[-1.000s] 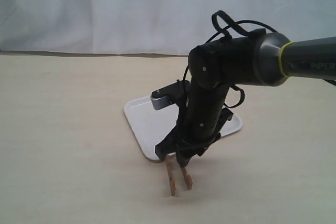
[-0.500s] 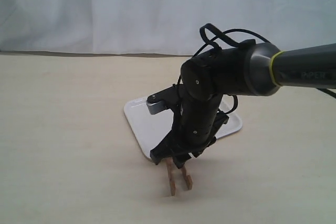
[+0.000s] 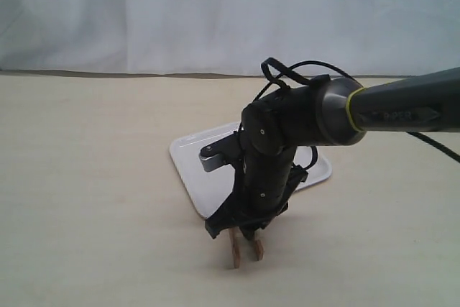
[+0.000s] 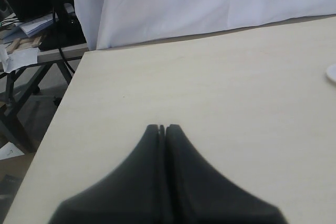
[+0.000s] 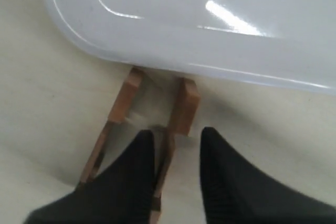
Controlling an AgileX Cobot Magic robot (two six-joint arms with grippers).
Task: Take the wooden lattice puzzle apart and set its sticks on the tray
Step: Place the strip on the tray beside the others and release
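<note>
In the lower centre of the exterior view, the right gripper [image 3: 243, 234] points down over the wooden lattice puzzle [image 3: 245, 251]. The puzzle lies on the table [image 3: 86, 199] against the near rim of the tray [image 3: 195, 167]. The right wrist view shows the fingers [image 5: 134, 174] parted a little, straddling one stick [image 5: 184, 106]; whether they grip it is unclear. The left gripper [image 4: 161, 128] hangs over the table, tips pressed together, holding nothing.

wooden lattice puzzle [image 5: 185, 106]: reddish-brown, lying flat | tray [image 5: 236, 35]: white, just beside it
</note>
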